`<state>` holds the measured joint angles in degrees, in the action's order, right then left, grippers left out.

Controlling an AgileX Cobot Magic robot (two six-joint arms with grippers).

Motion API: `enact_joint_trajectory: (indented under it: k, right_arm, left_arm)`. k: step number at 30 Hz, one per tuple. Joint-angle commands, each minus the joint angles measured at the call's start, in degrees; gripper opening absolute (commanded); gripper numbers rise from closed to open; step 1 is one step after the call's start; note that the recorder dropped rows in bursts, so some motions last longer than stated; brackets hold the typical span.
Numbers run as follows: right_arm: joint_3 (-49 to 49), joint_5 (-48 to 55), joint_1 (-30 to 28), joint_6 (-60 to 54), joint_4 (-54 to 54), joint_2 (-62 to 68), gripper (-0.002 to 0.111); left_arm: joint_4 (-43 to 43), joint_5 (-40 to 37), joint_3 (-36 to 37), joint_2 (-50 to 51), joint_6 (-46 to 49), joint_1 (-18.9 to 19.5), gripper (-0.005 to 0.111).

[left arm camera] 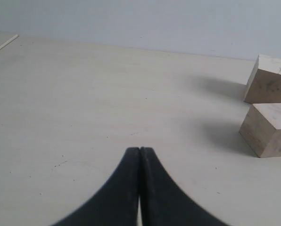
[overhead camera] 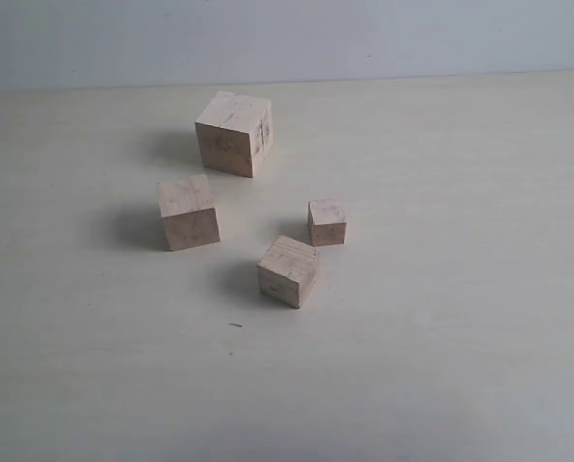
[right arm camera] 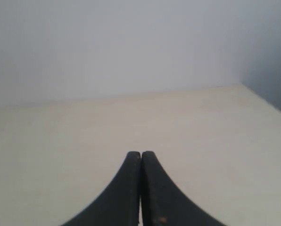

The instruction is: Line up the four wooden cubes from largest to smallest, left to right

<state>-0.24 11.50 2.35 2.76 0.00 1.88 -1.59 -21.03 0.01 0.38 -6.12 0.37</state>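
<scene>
Four pale wooden cubes sit loosely grouped on the table. The largest cube (overhead camera: 234, 134), with dark scuffs, is farthest back. The second-largest cube (overhead camera: 188, 212) lies in front of it to the left. The third cube (overhead camera: 288, 270) is nearest the front, and the smallest cube (overhead camera: 326, 222) sits to its right, slightly behind. Neither arm shows in the exterior view. My left gripper (left arm camera: 140, 149) is shut on nothing, well apart from the largest cube (left arm camera: 268, 80) and the second-largest cube (left arm camera: 269, 129). My right gripper (right arm camera: 141, 153) is shut on nothing, with no cube in its view.
The pale table (overhead camera: 441, 366) stretches around the cubes and meets a light grey wall (overhead camera: 364, 38) at the back. A table edge (left arm camera: 4, 45) shows far off in the left wrist view, and a corner (right arm camera: 263, 101) in the right wrist view.
</scene>
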Motion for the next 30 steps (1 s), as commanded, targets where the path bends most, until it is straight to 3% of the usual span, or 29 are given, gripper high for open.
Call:
enact_joint_trajectory:
  k: [1,11,13,19,25,30]
  right_arm:
    - [0.2,-16.1,0.0,0.3,3.1,-0.4,0.000]
    - [0.2,-45.5,0.0,0.4,3.0,-0.4,0.000]
    - [-0.5,-46.5,0.0,1.6,5.8,-0.4,0.000]
    - [-15.8,-25.4,0.0,2.0,12.2,7.4,0.000]
    - [-40.0,2.0,0.0,1.7,11.3,28.8,0.000]
    - [-54.8,27.4,3.2,-4.8,19.1,47.3,0.000]
  left_arm:
    - [-0.3,0.7,0.0,-0.4,0.0,-0.5,0.000]
    - [-0.3,0.7,0.0,-0.4,0.0,-0.5,0.000]
    - [-0.3,0.7,0.0,-0.4,0.0,-0.5,0.000]
    - [-0.3,0.7,0.0,-0.4,0.0,-0.5,0.000]
    - [-0.3,0.7,0.0,-0.4,0.0,-0.5,0.000]
    - [-0.3,0.7,0.0,-0.4,0.0,-0.5,0.000]
